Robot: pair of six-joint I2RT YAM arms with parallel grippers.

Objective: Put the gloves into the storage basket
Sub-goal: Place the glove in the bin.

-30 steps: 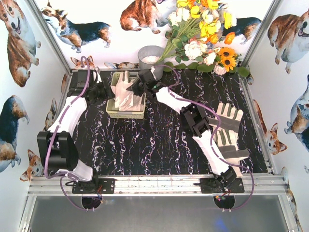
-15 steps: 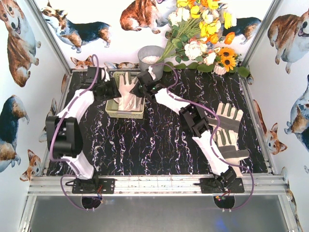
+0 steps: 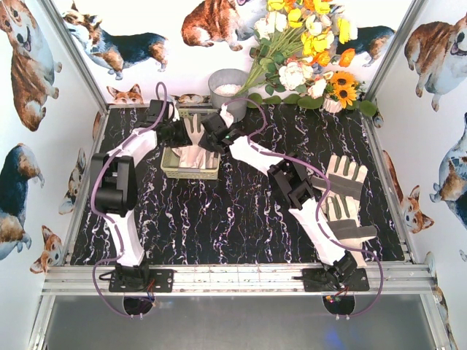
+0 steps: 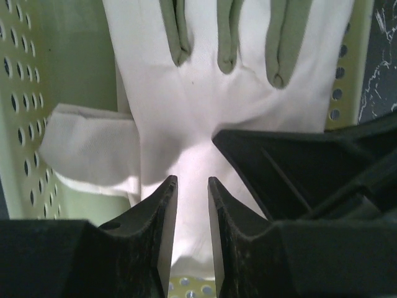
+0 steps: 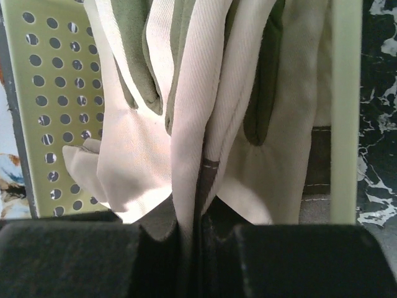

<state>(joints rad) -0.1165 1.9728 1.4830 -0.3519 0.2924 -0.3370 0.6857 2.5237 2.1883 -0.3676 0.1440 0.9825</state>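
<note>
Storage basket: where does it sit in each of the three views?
Top external: storage basket upper left of centre.
Left wrist: storage basket walls at left and right edges.
Right wrist: storage basket wall left, rim right.
Shared landmark: cream glove in it.

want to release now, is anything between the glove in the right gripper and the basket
Yes, another glove. The glove in the right gripper hangs over the storage basket's floor; the left gripper straddles it from the side.

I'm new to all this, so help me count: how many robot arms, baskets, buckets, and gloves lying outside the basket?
Robot arms: 2
Basket: 1
Bucket: 1
Gloves outside the basket: 2
Total: 6
</note>
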